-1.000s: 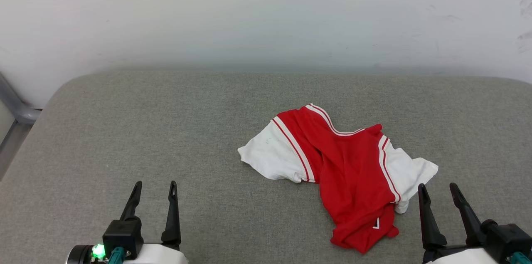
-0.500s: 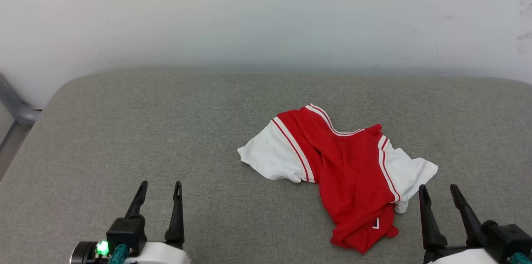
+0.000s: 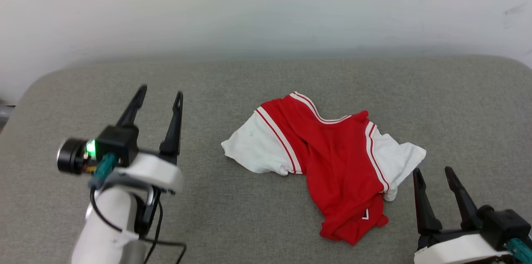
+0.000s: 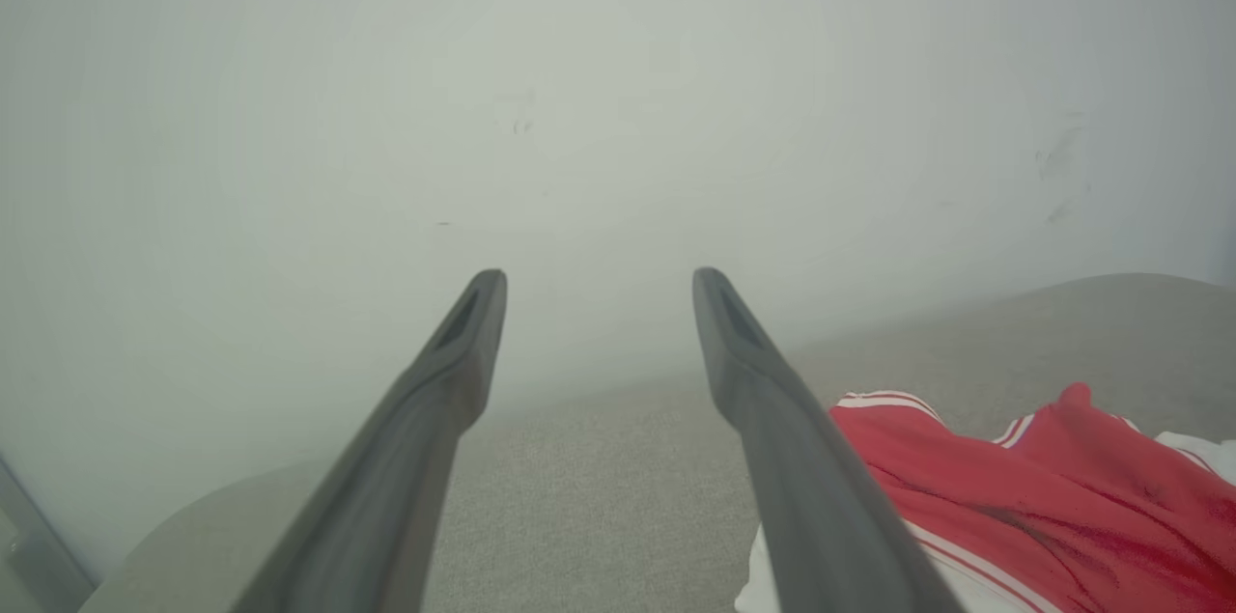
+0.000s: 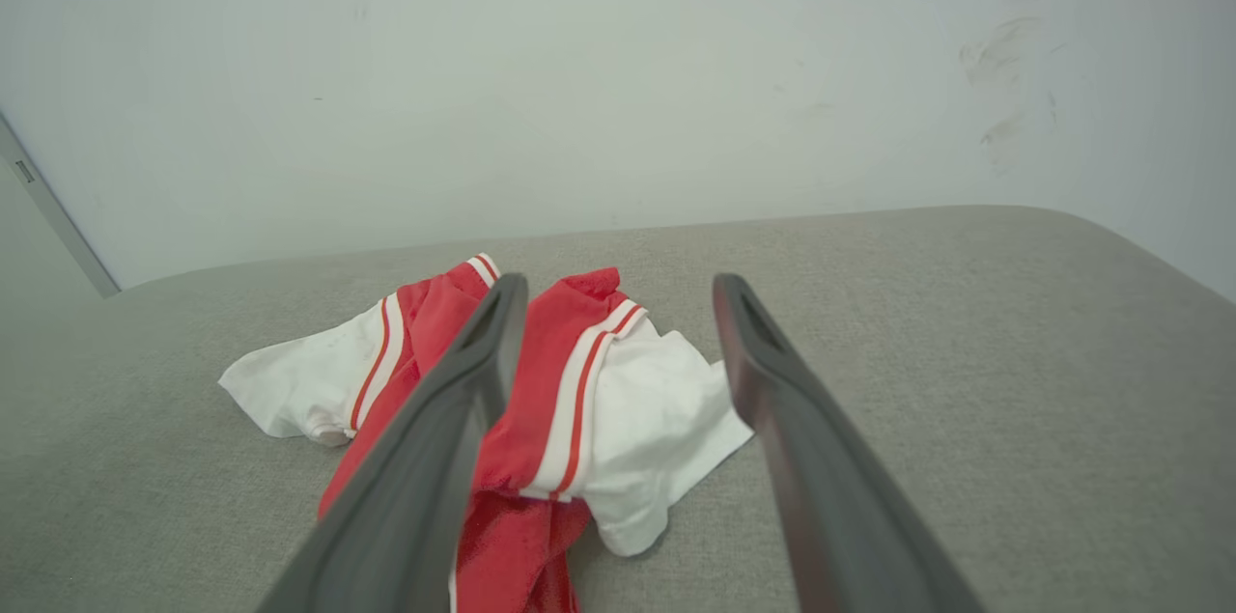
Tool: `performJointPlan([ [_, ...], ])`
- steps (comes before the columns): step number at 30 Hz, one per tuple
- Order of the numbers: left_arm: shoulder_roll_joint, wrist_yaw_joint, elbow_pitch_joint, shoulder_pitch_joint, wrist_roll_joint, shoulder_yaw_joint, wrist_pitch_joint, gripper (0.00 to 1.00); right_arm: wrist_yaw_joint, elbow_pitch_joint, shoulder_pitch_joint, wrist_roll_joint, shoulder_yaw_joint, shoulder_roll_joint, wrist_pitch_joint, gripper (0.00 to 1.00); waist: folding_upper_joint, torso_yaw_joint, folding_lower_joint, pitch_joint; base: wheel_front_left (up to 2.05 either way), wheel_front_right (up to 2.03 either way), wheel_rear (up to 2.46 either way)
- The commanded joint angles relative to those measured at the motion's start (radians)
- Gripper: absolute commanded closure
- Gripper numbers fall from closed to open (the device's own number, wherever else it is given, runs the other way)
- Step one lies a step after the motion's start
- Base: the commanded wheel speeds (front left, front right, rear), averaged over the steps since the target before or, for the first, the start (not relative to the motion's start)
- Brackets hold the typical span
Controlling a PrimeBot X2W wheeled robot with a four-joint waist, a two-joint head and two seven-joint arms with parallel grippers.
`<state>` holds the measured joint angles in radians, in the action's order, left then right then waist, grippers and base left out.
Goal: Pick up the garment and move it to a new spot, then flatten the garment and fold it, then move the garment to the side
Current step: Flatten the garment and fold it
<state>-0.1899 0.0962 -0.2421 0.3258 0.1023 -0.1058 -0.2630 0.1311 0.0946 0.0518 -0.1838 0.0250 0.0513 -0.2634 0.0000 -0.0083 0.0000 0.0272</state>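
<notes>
Picking up the shirt (image 3: 336, 160) should go by its white sleeves; the left gripper (image 3: 161, 91) and the right gripper (image 3: 432, 170) both stand wide, holding nothing

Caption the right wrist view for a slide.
Open right gripper facing the crumpled red-and-white garment on a grey cushion.

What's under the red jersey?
The red jersey lies crumpled on the grey fabric surface, which shows all around it. The patch beneath the bunched cloth is covered; nothing pokes out at its edges.
</notes>
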Motion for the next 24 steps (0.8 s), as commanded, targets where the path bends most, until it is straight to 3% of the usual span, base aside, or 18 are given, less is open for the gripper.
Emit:
performJointPlan([
  [1, -0.006, 0.006, -0.010, 0.034, 0.001, -0.009, -0.003, 0.00, -0.001, -0.009, -0.021, 0.004, -0.002, -0.002, -0.002, 0.00, 0.0000, -0.014, 0.0000, 0.020, 0.00, 0.00, 0.00],
  [7, -0.050, 0.029, -0.088, 0.223, 0.021, -0.086, 0.009, 0.00, -0.001, -0.023, -0.046, 0.015, 0.006, -0.002, -0.002, 0.00, 0.0000, -0.038, 0.0000, 0.069, 0.00, 0.00, 0.00],
  [12, -0.093, 0.033, -0.143, 0.358, 0.087, -0.210, 0.088, 0.00, -0.001, -0.030, -0.063, 0.018, 0.010, -0.002, -0.002, 0.00, 0.0000, -0.048, 0.0000, 0.101, 0.00, 0.00, 0.00],
  [16, -0.139, 0.033, -0.180, 0.450, 0.190, -0.337, 0.207, 0.00, -0.001, -0.035, -0.079, 0.015, 0.005, -0.002, -0.002, 0.00, 0.0000, -0.056, 0.0000, 0.125, 0.00, 0.00, 0.00],
  [24, -0.208, 0.033, -0.268, 0.568, 0.430, -0.556, 0.567, 0.00, -0.001, -0.037, -0.094, 0.011, 0.001, -0.002, -0.002, 0.00, 0.0000, -0.068, 0.0000, 0.161, 0.00, 0.00, 0.00],
])
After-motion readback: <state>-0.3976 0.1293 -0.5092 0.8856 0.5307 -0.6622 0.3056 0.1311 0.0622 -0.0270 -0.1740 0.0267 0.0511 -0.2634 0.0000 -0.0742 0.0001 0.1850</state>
